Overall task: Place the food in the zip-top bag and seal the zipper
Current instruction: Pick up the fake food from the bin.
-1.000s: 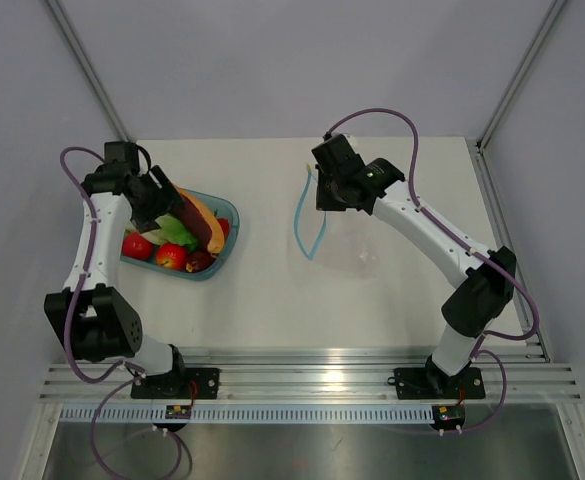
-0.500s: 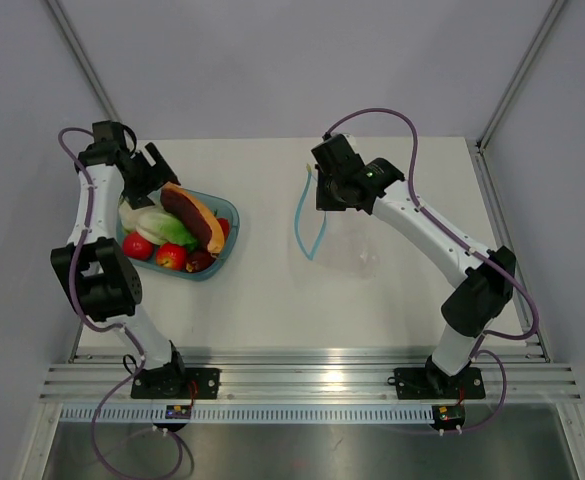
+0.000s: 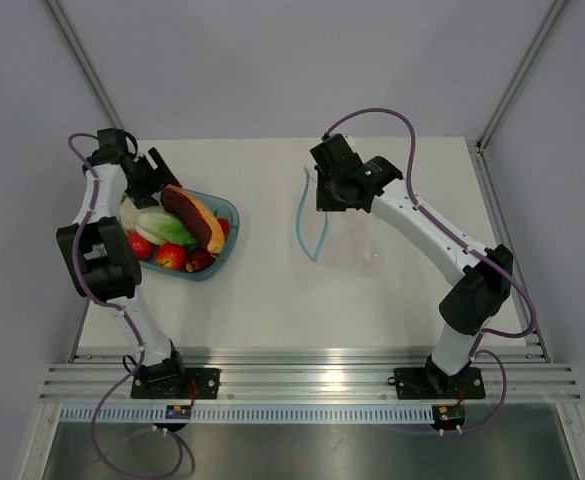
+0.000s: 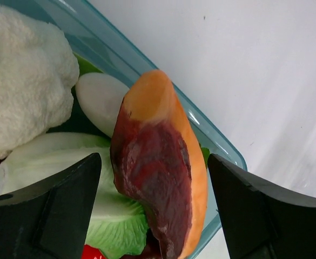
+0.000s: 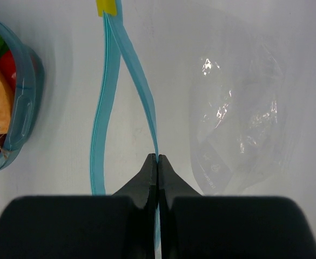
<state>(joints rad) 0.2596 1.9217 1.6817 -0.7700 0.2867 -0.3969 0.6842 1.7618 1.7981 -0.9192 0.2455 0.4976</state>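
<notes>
The food lies in a teal bowl (image 3: pixel 227 215) at the left: a dark red and orange piece (image 3: pixel 194 215), a green cabbage leaf (image 3: pixel 167 230), red round pieces (image 3: pixel 170 257) and a dark purple one (image 3: pixel 200 262). My left gripper (image 3: pixel 158 188) is open over the bowl's far left; in its wrist view the jaws (image 4: pixel 155 213) straddle the dark red and orange piece (image 4: pixel 158 172) without closing on it. My right gripper (image 3: pixel 318 196) is shut on one side of the teal zipper (image 5: pixel 139 81) of the clear zip-top bag (image 5: pixel 239 129), whose mouth gapes open.
White food pieces (image 4: pixel 22 81) fill the bowl's far side. A yellow tab (image 5: pixel 106 7) marks the zipper's end. The bowl's rim (image 5: pixel 24 108) lies left of the bag. Frame posts and grey walls bound the white table (image 3: pixel 262 290).
My left arm has folded back and its gripper has shifted toward the bowl's far left corner. The right gripper and the bag have barely moved.
</notes>
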